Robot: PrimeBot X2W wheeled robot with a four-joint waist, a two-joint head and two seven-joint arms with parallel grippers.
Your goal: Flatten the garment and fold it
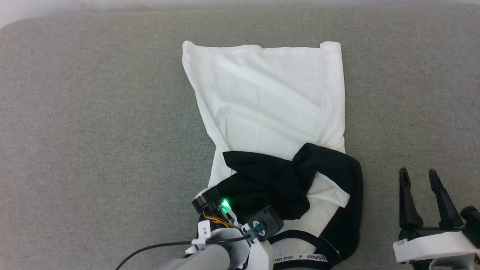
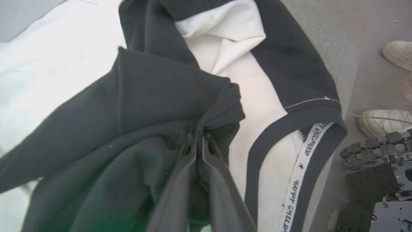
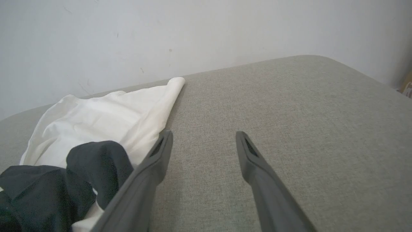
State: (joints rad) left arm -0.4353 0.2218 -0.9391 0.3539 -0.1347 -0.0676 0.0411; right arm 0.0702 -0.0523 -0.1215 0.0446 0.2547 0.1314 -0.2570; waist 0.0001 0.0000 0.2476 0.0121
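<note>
- A broad grey upholstered surface of fine woven fabric (image 1: pixel 93 112) spans almost the whole head view, its weave even and matte.
- Its far edge runs along the top of that frame, and the corner at the upper left curves round.
- A plain pale off-white wall (image 3: pixel 206 29) stands behind that edge. In the right wrist view it takes the upper third of the frame and bears a few faint scuffs and specks.
- In the left wrist view a smooth grey floor (image 2: pixel 370 74) shows along the right side, below the surface's edge.
- A person's two white shoes (image 2: pixel 383 120) rest on that floor at the right edge.
- The light is soft and even, casting only weak shadows.
</note>
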